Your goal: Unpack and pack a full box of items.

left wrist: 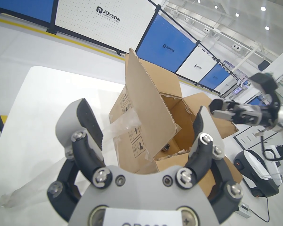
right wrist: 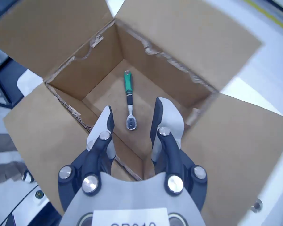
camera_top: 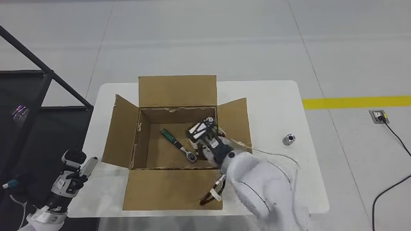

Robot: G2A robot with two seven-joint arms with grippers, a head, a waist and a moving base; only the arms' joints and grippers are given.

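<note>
An open cardboard box (camera_top: 176,112) stands mid-table with all its flaps folded outward. On its floor lies a ratchet wrench (right wrist: 129,104) with a green handle, also seen from above (camera_top: 174,142). My right gripper (right wrist: 133,105) hangs open above the box's inside, right over the wrench head, and holds nothing; in the top view the right gripper (camera_top: 204,130) is over the box's right half. My left gripper (left wrist: 142,105) is open and empty at the table's front left corner (camera_top: 90,162), facing the box (left wrist: 151,95) from outside.
A small metal cylinder (camera_top: 289,139) sits on the white table (camera_top: 276,102) to the right of the box. Crumpled clear plastic (left wrist: 18,194) lies on the table near the left gripper. A dark frame (camera_top: 29,96) stands beyond the table's left edge.
</note>
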